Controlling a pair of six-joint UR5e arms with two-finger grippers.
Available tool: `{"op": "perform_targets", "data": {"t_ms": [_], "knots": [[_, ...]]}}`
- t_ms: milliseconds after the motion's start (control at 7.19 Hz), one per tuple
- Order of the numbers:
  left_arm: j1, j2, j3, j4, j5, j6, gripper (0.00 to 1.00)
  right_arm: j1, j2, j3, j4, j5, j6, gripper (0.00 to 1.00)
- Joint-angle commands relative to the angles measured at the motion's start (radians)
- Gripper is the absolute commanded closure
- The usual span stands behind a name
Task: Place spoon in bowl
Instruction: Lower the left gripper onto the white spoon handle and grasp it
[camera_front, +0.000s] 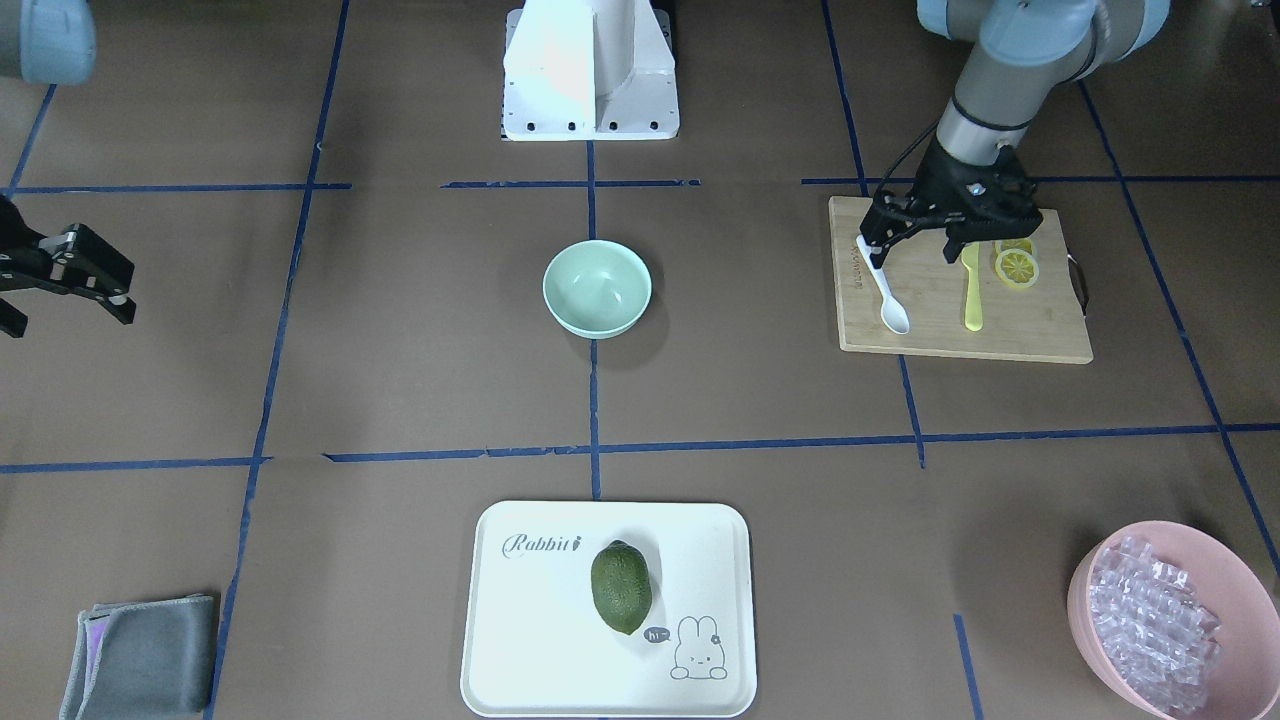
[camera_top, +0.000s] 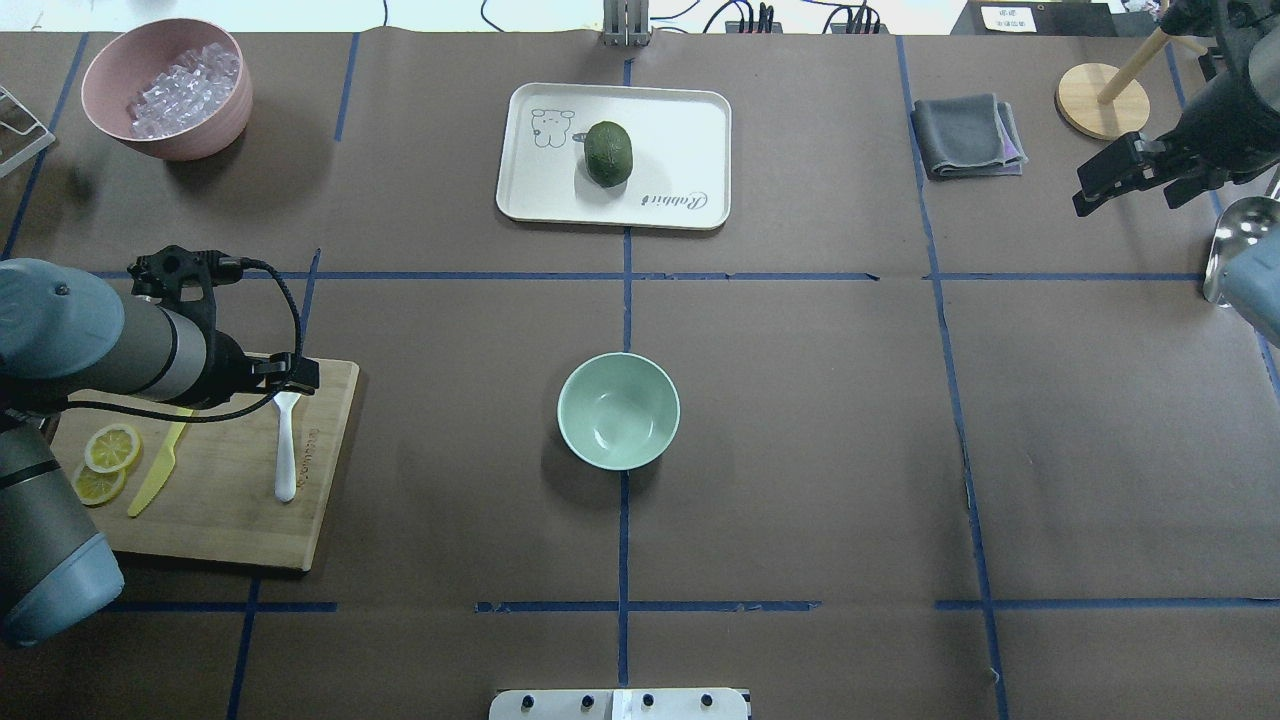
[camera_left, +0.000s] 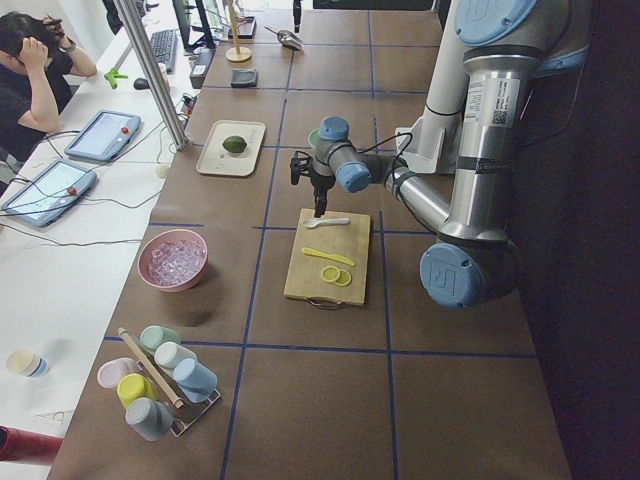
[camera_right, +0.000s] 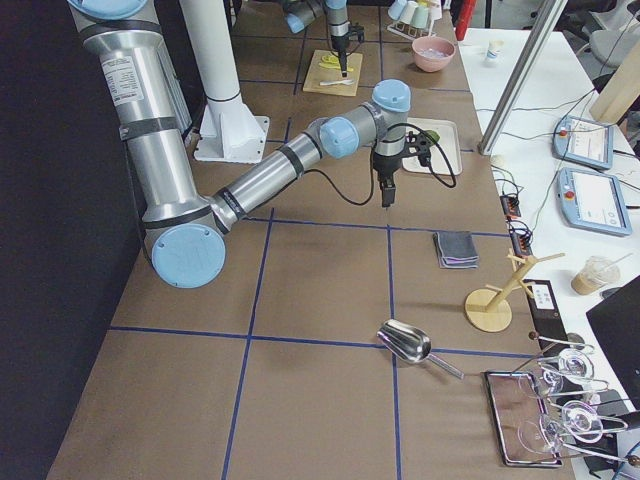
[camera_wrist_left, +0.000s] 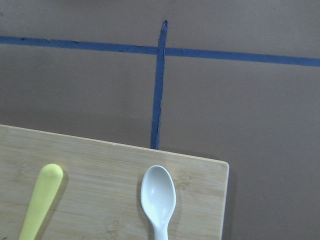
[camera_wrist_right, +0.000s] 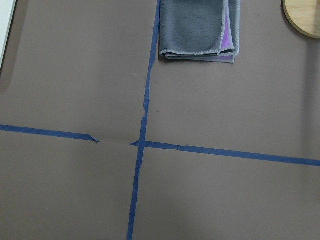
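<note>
**Near row, robot's left.** A small white plastic spoon lies flat on a rectangular bamboo cutting board, beside a yellow plastic knife and lemon slices. The spoon's long axis runs roughly away from the robot, with the scoop at the far end. The black two-finger left gripper hangs over the spoon, pointing down, its jaws spread wide and empty. The jaws open across the handle, so a straight descent should bracket it. The tips do not touch the board.

**Table centre.** A small round mint-green bowl stands empty, well apart from the spoon, towards the robot's right.

**Farther out.** The right gripper hovers with parted jaws, holding nothing. It is much farther from the spoon than the left.
</note>
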Motion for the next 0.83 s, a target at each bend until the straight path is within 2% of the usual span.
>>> {"op": "perform_targets", "data": {"t_ms": [0, 695], "knots": [[0.017, 0.000, 0.028, -0.014, 0.002, -0.020, 0.07, 0.002, -0.002, 0.001, 0.000, -0.001, 0.002, 0.00], [0.033, 0.000, 0.054, -0.017, -0.003, -0.022, 0.10, 0.002, -0.001, 0.001, 0.000, -0.002, 0.003, 0.00]]}}
